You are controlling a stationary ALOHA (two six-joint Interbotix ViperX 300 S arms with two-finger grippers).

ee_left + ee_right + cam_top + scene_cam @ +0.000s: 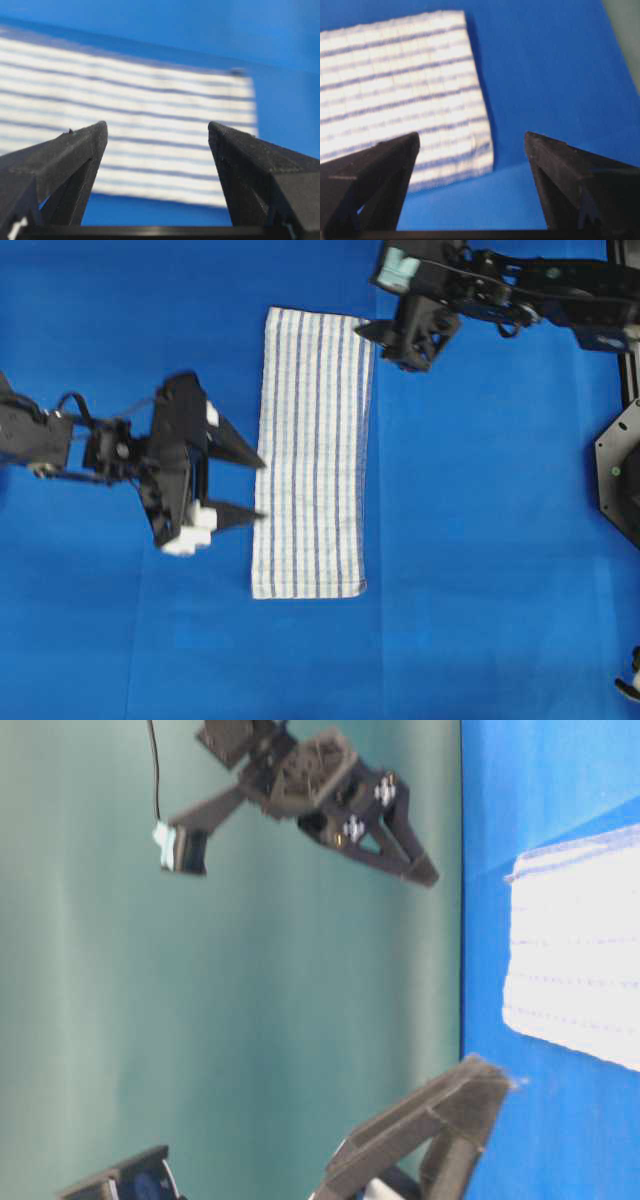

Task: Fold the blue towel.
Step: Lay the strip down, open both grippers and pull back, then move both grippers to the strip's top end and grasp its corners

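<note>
Since the blue towel (312, 454) lies flat mid-table as a long narrow strip, looks like it's already doubled lengthwise, so I'd guess a crosswise fold is next. Both grippers are empty with fingers spread wide. My left gripper (250, 487) hangs tilted by the towel's left edge, the right gripper (392, 342) sits above its far right corner, tilted down.

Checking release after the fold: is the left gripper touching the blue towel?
Apart. In the left wrist view the left gripper is open and empty, with the blue towel lying flat beyond its fingertips.
</note>
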